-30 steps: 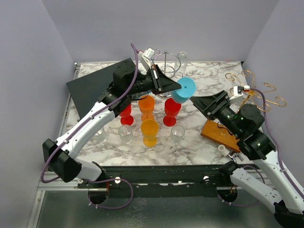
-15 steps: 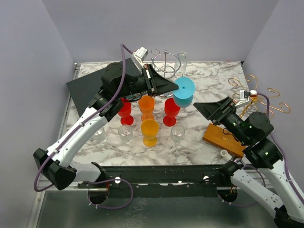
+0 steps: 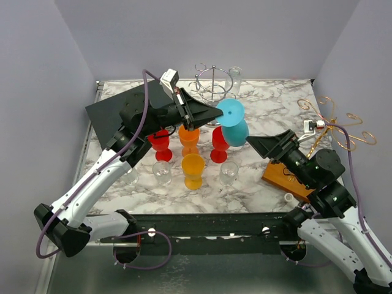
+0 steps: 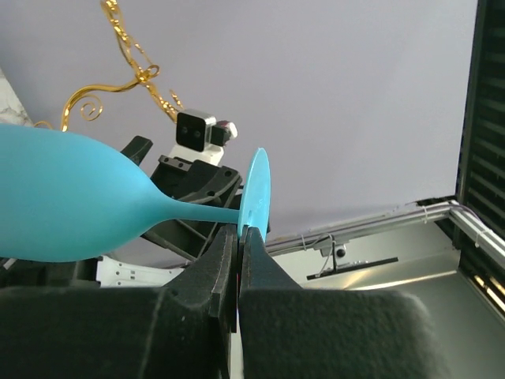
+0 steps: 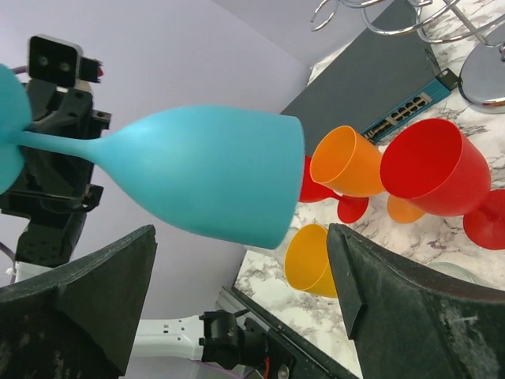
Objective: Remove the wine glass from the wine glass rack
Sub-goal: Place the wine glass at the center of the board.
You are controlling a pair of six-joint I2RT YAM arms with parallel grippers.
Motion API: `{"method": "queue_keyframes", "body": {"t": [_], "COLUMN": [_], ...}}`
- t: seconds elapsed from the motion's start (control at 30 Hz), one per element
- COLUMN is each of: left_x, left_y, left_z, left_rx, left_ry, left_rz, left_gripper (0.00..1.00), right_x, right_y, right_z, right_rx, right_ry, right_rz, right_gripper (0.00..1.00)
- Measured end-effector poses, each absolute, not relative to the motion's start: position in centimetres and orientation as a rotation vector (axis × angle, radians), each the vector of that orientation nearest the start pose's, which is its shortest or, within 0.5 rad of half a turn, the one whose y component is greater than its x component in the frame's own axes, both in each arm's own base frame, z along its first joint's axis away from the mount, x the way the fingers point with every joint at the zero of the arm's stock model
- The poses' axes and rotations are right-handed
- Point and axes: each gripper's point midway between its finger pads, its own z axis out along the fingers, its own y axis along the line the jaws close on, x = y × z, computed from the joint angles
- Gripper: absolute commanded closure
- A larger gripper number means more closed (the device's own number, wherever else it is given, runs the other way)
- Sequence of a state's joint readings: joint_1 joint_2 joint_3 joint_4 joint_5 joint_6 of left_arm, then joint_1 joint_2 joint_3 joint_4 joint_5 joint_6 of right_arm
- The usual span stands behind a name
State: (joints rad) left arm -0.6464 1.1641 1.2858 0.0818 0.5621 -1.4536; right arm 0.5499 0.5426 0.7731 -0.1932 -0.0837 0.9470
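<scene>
The blue wine glass (image 3: 236, 130) hangs in the air over the middle of the table, upside down with its bowl toward the table. My left gripper (image 3: 217, 113) is shut on the thin edge of its foot; in the left wrist view the jaws (image 4: 238, 230) pinch the disc and the bowl (image 4: 71, 205) stretches left. My right gripper (image 3: 256, 142) stands open just short of the bowl. Its view shows the glass (image 5: 205, 170) hanging beyond the wide-spread fingers (image 5: 241, 237), untouched. The gold wire wine glass rack (image 3: 334, 119) on its wooden base (image 3: 285, 174) stands at the right edge.
Under the glass stand red goblets (image 3: 220, 144), orange goblets (image 3: 193, 168) and small clear glasses (image 3: 228, 173). A dark flat switch box (image 3: 113, 113) lies at the back left. A chrome wire stand (image 3: 211, 86) and a clear glass (image 3: 234, 78) are at the back.
The right gripper has opened wide and drawn back from the bowl. The left arm has pulled up and to the left with the glass, whose bowl now tips downward.
</scene>
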Motion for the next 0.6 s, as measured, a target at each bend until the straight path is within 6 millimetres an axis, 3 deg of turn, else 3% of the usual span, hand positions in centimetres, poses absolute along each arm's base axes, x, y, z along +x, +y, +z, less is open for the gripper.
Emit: {"method": "queue_keyframes", "body": {"t": [0.17,0.6], "left_x": [21.1,21.7], "left_y": [-31.8,-31.4], "left_z": [46.2,46.0], "left_rx": [-0.189,-0.297], "left_ry": [1.827,1.806], "left_rz": [-2.043,-2.115], "left_gripper": [1.00,1.00], "right_x": [20.1,20.1], "right_y": [18.0,18.5], "right_z": [34.5,34.8], "right_rx": [0.270,0.265], "right_ry": [1.646,1.611], "right_rz": [1.247,1.291], "right_gripper": [0.03,0.00]}}
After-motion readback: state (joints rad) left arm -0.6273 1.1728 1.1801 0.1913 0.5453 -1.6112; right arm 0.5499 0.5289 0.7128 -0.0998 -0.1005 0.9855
